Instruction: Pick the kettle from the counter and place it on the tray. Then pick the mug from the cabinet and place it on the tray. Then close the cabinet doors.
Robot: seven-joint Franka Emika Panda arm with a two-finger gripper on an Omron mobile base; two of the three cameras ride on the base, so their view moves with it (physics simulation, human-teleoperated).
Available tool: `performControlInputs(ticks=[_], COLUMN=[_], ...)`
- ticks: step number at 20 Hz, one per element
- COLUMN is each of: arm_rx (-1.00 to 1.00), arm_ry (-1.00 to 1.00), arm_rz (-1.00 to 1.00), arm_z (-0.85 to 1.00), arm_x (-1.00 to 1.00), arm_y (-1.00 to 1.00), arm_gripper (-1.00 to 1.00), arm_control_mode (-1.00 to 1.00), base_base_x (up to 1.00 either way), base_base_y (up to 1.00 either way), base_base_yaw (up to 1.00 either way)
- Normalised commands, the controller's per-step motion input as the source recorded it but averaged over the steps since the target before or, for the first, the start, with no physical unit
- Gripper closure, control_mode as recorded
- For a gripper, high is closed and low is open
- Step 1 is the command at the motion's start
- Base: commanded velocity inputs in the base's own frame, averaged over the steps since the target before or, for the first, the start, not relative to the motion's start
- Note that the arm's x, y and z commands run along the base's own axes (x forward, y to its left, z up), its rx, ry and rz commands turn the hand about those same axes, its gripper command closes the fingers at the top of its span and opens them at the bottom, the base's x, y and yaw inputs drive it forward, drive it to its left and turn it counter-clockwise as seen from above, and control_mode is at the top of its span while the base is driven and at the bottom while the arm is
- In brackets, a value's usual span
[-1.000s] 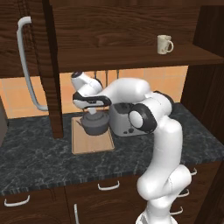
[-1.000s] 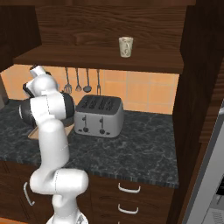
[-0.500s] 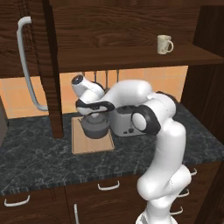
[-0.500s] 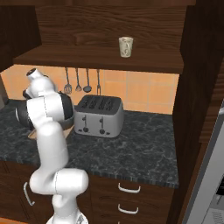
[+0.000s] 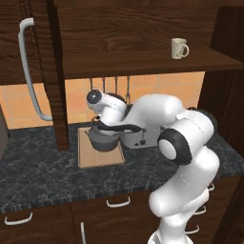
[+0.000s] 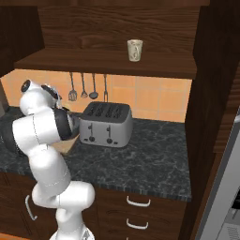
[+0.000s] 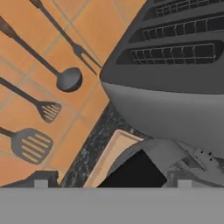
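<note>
One kettle (image 5: 104,139) sits on one wooden tray (image 5: 97,159), on the single dark worktop (image 5: 43,169). One toaster (image 6: 105,123) shows four slots. One cream mug (image 5: 178,48) stands on the one cabinet shelf (image 5: 143,61). Four utensils hang on the tiled wall: a spatula (image 7: 27,143), a smaller slotted turner (image 7: 46,110), a ladle (image 7: 68,79) and a fork (image 7: 81,51).

The left base view looks forward and down from behind my arm on its left, taking in the counter (image 5: 43,171), the tray (image 5: 97,157) and the open cabinet (image 5: 143,62). The right base view faces the same counter from my right, sharing the toaster (image 6: 105,124) and the mug (image 6: 134,49). My hand view sits very near the toaster (image 7: 175,78), angled toward hanging utensils (image 7: 48,87).
</note>
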Motion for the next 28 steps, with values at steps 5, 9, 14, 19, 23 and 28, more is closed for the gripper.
performControlInputs(ticks=[5, 9, 14, 19, 23, 28], arm_rx=[0.0, 0.0, 0.0, 0.0, 0.29, 0.23], arm_ry=[-0.31, -0.13, -0.03, 0.15, 0.05, 0.03], arm_rz=[-0.04, -0.05, -0.09, -0.05, 0.02, 0.18], arm_z=[0.34, 0.53, 0.71, 0.55, 0.09, 0.4], arm_x=[-0.9, -1.0, -1.0, -0.75, -0.03, -0.51], arm_y=[0.15, 0.15, -0.01, -0.34, -0.48, -0.84], arm_gripper=[-1.0, -1.0, -1.0, -1.0, -1.0, -1.0], arm_control_mode=[-1.0, -1.0, -1.0, -1.0, -1.0, -1.0], base_base_x=[0.0, 0.0, 0.0, 0.0, 0.0, 0.0], base_base_y=[0.0, 0.0, 0.0, 0.0, 0.0, 0.0], base_base_yaw=[0.0, 0.0, 0.0, 0.0, 0.0, 0.0])
